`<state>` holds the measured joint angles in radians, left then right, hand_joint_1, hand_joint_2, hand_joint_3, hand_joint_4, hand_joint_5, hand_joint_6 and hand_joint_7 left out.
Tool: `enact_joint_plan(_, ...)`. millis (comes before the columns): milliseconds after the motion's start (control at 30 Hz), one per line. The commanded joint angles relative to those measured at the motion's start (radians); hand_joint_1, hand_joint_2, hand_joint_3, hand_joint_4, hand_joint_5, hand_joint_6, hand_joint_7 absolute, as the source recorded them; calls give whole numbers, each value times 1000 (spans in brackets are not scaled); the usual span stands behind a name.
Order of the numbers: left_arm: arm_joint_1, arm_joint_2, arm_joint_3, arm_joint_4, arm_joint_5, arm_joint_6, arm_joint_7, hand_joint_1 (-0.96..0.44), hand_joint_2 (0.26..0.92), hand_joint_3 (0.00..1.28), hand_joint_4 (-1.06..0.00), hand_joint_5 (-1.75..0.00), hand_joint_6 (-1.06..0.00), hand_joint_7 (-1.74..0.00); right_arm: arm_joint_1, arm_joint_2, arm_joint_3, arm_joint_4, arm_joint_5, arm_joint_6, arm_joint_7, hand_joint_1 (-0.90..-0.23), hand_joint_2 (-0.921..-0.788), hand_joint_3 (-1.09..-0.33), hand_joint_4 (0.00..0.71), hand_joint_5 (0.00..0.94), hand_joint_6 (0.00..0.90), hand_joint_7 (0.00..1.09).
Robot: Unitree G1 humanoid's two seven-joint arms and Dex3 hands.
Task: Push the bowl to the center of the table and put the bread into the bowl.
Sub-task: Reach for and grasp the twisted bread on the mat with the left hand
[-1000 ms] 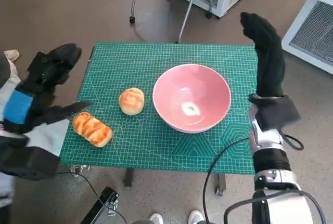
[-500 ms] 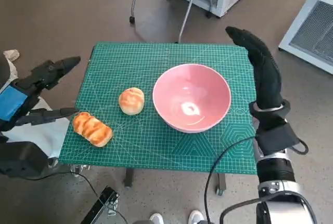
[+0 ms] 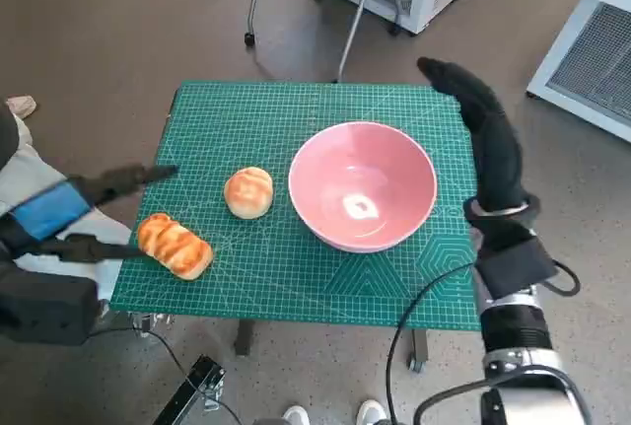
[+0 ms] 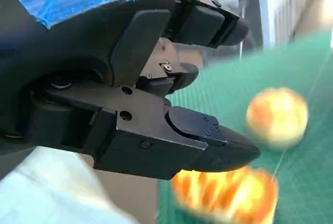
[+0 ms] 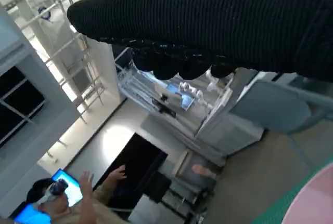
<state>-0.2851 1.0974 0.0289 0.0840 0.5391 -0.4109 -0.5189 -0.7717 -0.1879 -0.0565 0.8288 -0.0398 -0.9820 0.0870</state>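
Left hand (image 3: pixel 79 213) at the table's left edge, fingers spread, holding nothing. Long bread (image 3: pixel 175 245) just beside it; round bread (image 3: pixel 248 191) next; pink bowl (image 3: pixel 362 184) mid-table. Right hand (image 3: pixel 478 129) extended flat, empty, beside the bowl's right rim.

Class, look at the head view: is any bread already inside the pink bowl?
No. The pink bowl holds nothing, while the round bun and the long loaf both lie on the green mat beside it.

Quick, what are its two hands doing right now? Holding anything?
Left hand: open, empty, fingers apart beside the long bread.
Right hand: open, empty, beside the pink bowl.
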Motion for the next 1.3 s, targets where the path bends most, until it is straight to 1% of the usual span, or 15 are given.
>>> enact_joint_plan(33,-42,0,-57,41,66,-29,26,102,818,0,-188,-14,-389,-35,19,9,2,2,23,24,24,-603,-921,-738,436,2,113,846)
enact_joint_plan(167,-69,-10,-101,63,113,-27,23,74,818,1,-202,-13,-401,-28,21,11,-1,-4,28,31,29,-607,-921,-738,441,5,113,847)
enact_joint_plan(400,-109,-17,-165,90,165,-7,-11,66,827,4,-198,-3,-400,-13,29,12,-4,-20,58,43,55,-602,-921,-744,442,5,111,848)
enact_joint_plan(633,-148,-44,-219,128,202,22,-35,62,825,2,-172,0,-390,-3,43,16,-9,-38,77,49,72,-595,-921,-748,446,7,108,851)
enact_joint_plan(733,-163,-56,-238,150,219,24,-27,60,825,2,-167,0,-384,-1,46,18,-9,-42,83,52,75,-591,-921,-749,450,9,107,852)
enact_joint_plan(833,-183,-83,-275,193,258,12,10,50,824,2,-168,-2,-381,0,51,20,-10,-49,91,53,79,-583,-921,-748,463,16,105,854)
enact_joint_plan(900,-196,-96,-293,219,273,4,28,44,826,2,-183,-8,-382,-1,52,22,-11,-51,92,54,78,-576,-921,-748,468,19,104,855)
enact_joint_plan(967,-208,-110,-311,246,289,-1,44,40,827,3,-202,-15,-385,-3,53,24,-13,-54,90,56,76,-572,-921,-749,467,19,104,856)
enact_joint_plan(1100,-234,-133,-355,303,335,1,69,11,830,3,-300,-26,-434,-15,57,25,-14,-62,86,61,71,-568,-921,-750,465,18,102,857)
enact_joint_plan(1167,-246,-137,-378,323,365,7,72,8,846,9,-345,-24,-464,-19,59,25,-15,-65,81,63,66,-569,-921,-751,461,16,102,858)
enact_joint_plan(1200,-253,-138,-388,331,379,9,74,32,873,42,-390,-22,-494,-20,60,25,-16,-67,78,64,63,-569,-921,-751,457,14,102,858)
enact_joint_plan(1233,-260,-140,-399,336,397,17,70,41,883,54,-405,-21,-504,-20,62,25,-17,-70,75,64,58,-569,-921,-751,456,14,102,859)
enact_joint_plan(1300,-273,-144,-418,348,422,30,67,91,905,150,-471,-27,-550,-26,65,24,-18,-74,69,65,52,-569,-921,-751,453,12,101,860)
